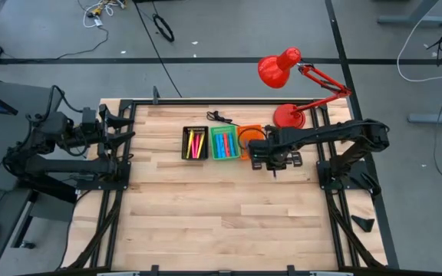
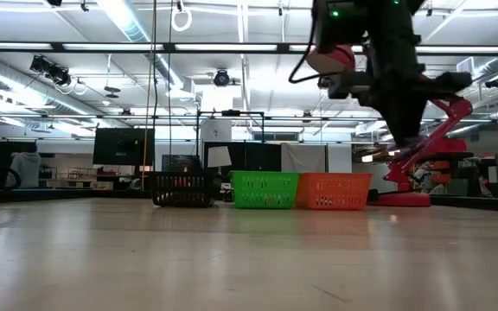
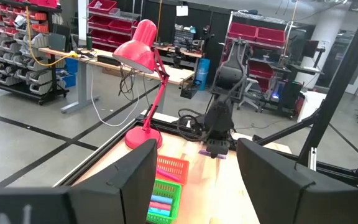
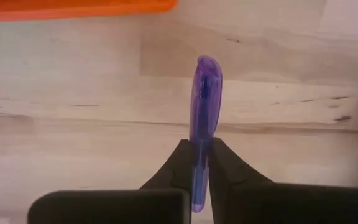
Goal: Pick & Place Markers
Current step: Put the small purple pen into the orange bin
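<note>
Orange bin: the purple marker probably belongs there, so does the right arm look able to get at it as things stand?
Probably yes: the right claw, shut on the purple marker, hangs beside the orange bin, with nothing visible between them.

The right arm reaches in from its side, stretched long and low across the far half of the worktop (image 1: 206, 199). Its right claw (image 4: 202, 163) points down, the two dark fingers (image 4: 179, 165) pressed together on a purple marker (image 4: 204, 112) that sticks out past the tips. Over on the other side the left arm sits folded back at the edge, its left claw (image 3: 194, 171) lifted and aimed across, fingers (image 3: 135, 177) standing wide apart and holding nothing.
</note>
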Controlling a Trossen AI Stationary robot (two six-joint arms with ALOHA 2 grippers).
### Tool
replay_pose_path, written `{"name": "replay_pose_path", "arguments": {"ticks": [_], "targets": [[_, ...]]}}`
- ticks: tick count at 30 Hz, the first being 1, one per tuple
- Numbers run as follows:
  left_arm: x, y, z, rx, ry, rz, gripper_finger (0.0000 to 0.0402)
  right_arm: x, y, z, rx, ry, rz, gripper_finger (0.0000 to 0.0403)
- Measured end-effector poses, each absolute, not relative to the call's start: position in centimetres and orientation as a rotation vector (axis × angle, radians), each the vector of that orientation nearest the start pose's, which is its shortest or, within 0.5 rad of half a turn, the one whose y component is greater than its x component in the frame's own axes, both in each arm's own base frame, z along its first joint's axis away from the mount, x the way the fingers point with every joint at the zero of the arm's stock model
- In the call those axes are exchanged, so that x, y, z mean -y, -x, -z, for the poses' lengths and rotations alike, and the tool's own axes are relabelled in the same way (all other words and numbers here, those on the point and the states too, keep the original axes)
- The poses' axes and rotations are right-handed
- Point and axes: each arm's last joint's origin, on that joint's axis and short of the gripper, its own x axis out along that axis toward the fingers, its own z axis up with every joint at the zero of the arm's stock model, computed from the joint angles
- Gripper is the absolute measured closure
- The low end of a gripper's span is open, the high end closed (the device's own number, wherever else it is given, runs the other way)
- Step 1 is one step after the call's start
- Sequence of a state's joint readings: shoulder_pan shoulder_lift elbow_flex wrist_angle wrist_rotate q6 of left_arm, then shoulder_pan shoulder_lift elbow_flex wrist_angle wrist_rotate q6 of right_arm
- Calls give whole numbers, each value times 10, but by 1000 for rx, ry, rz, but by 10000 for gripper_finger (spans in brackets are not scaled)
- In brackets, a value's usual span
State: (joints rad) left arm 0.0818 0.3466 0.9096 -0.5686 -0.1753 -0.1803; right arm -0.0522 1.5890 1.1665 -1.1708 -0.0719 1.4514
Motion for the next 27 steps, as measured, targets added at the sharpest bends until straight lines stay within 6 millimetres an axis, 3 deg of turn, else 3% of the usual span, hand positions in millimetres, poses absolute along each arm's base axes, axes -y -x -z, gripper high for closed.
{"name": "replay_pose_path", "arguments": {"ticks": [7,14,19,27], "targets": [[-9,-43,-374,18,179,-257,173,23,-296,-244,-1302,-1188,1093,388],[-9,-43,-374,18,179,-257,173,26,-314,-250,-1309,-1168,1065,388],[-9,-43,-374,18,179,-257,173,33,-316,-247,-1325,-1177,1062,388],[-9,-43,-374,18,179,-257,173,62,-319,-240,-1342,-1170,1065,388]]}}
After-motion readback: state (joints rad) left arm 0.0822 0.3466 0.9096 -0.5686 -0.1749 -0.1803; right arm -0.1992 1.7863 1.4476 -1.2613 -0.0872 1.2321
